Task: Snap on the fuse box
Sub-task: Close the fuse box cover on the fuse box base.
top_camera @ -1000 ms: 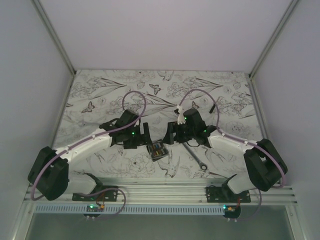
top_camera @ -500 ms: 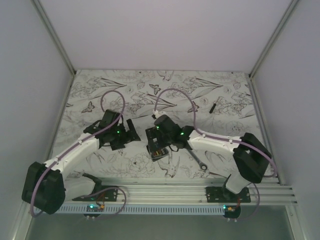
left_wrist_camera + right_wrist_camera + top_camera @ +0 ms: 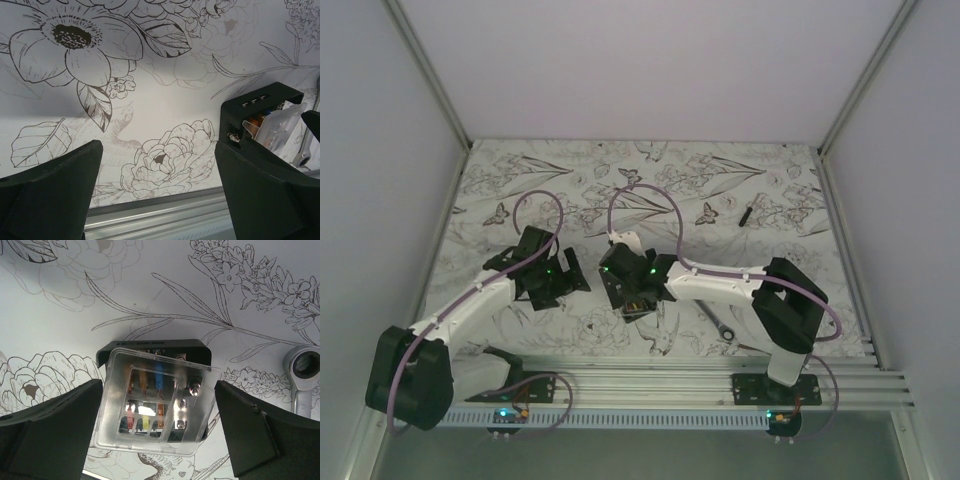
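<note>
Both arms have swung left since a second ago. The right gripper [image 3: 618, 285], then right of the fuse box [image 3: 642, 305], now hangs over it. The left gripper [image 3: 574, 274] has backed off to the left, and both sets of jaws have widened.

Top view: the fuse box sits on the flowered table [image 3: 520, 180], near the middle of the near edge and partly hidden under the right gripper. I see the left gripper just left of it, apart from it. A silver wrench [image 3: 720, 322] lies to the right of the box. A small black stick [image 3: 745, 214] lies well away at far right.

Left wrist view: the left gripper [image 3: 157, 150] is spread wide with nothing between its fingers [image 3: 50, 200], only bare table. The fuse box [image 3: 250, 102] shows at right beyond the right-hand finger, with a clear cover [image 3: 280, 125] on it. The wrench [image 3: 305, 145] peeks out past it. A metal rail [image 3: 160, 215] runs along the near edge.

Right wrist view: the right gripper [image 3: 159, 390] is also spread wide and holds nothing. Its fingers [image 3: 50, 430] stand on either side of the fuse box [image 3: 155, 347]. The clear cover [image 3: 160, 405] lies skewed on top, shifted toward the near side, with orange, blue and yellow fuses visible through it. I cannot tell whether it is clipped down. The wrench head [image 3: 305, 365] is at the right edge.
</note>
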### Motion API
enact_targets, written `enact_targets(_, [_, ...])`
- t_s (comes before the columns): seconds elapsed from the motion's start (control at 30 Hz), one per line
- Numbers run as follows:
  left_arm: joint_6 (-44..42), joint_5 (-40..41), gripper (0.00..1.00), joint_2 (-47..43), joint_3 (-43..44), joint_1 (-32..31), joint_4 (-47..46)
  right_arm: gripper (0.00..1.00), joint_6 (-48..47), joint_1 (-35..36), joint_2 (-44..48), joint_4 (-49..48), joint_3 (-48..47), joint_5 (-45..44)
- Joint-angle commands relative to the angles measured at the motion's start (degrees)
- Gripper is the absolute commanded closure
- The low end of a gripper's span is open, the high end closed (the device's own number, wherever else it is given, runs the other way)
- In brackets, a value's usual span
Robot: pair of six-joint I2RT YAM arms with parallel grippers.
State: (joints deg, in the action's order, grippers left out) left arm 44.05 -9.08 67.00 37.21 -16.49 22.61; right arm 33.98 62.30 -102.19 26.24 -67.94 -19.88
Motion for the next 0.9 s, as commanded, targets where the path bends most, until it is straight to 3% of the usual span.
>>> enact_targets(0.0, [-1.3, 2.0, 0.00, -0.7, -1.0, 0.3, 1.7, 0.01, 2.7, 0.7, -0.9, 2.6, -1.9, -3.0])
enact_targets(0.3, [-2.1, 0.0, 0.01, -0.7, -1.6, 0.3, -0.1, 0.01, 3.9, 0.8, 0.6, 3.4, -2.3, -2.7])
enact_targets(0.5, [-3.7, -2.3, 0.06, -2.0, -0.3, -3.5, -2.2, 0.00, 2.2, 0.2, 7.8, 0.0, 1.4, -1.1])
enact_targets(0.87, [-2.4, -0.5, 0.14, 5.2, 5.9, -12.3, -2.4, 0.00, 2.0, -9.8, 18.4, -2.2, 14.0, -0.5])
